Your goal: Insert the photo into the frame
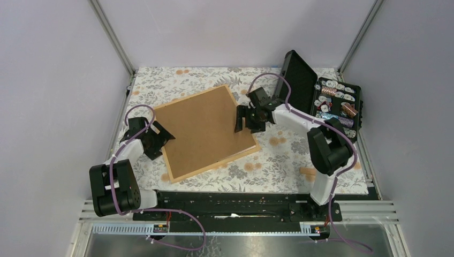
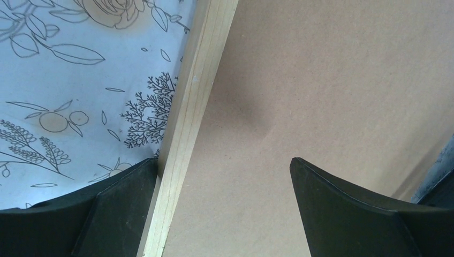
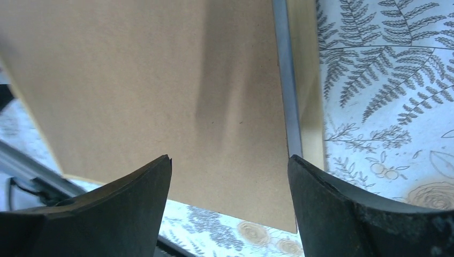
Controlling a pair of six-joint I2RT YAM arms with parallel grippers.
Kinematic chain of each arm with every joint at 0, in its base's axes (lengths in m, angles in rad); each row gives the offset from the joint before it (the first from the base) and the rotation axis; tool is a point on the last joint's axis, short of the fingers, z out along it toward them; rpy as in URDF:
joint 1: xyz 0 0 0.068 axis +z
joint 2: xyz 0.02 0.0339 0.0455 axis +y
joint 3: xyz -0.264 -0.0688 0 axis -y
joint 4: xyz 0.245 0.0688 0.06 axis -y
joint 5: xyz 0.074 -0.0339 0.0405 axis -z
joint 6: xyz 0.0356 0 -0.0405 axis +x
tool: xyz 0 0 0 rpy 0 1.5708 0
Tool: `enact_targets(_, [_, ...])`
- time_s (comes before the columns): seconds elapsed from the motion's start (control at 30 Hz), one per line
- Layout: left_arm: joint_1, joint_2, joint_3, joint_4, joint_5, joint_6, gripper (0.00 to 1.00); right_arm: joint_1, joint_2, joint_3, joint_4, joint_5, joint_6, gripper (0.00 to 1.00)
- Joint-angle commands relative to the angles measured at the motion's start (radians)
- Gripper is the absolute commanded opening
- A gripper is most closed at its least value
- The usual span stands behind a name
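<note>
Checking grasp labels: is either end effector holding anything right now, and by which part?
Nothing is held. The left end effector stands open astride one rail of the frame; the right end effector is open above the backing board, near its edge.

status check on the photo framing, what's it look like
Left gripper open, astride the frame rail. Right gripper open over the backing board edge. Board lies askew on the frame. No photo in view.

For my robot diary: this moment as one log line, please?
left fingers: open, astride thin light-wood picture frame edge | right fingers: open over plain brown backing board | photo: unseen
</note>
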Motion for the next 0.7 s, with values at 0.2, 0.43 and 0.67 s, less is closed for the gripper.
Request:
enact_targets(0.2, [-0.012, 0.011, -0.051, 0.017, 0.085, -0.034, 0.98, 0.034, -0.187, -0.154, 0.545, -0.459, 0.433, 0.8])
enact_targets(0.43, [-0.012, 0.003, -0.064, 0.028, 0.099, -0.041, 0.99, 0.036, -0.187, -0.328, 1.136, -0.563, 0.847, 0.77])
enact_targets(0.67, [-0.011, -0.012, -0.079, 0.039, 0.108, -0.047, 0.98, 0.069, -0.183, -0.293, 1.257, -0.58, 0.9, 0.75])
